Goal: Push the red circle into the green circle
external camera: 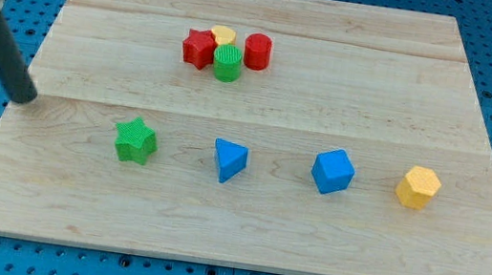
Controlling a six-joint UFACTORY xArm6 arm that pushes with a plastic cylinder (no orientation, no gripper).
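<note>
The red circle (pixel 257 50) stands near the view's top centre, just right of the green circle (pixel 228 62), with a thin gap or light contact between them. A red star (pixel 199 49) touches the green circle on its left and a yellow block (pixel 224 35) sits behind it. My tip (pixel 26 96) rests on the board's left side, far left of and below this cluster, and left of the green star (pixel 136 139).
A row lies across the lower board: the green star, a blue triangle (pixel 229 160), a blue cube-like block (pixel 333 172) and a yellow hexagon block (pixel 418 188). The wooden board (pixel 458 273) lies on a blue perforated table.
</note>
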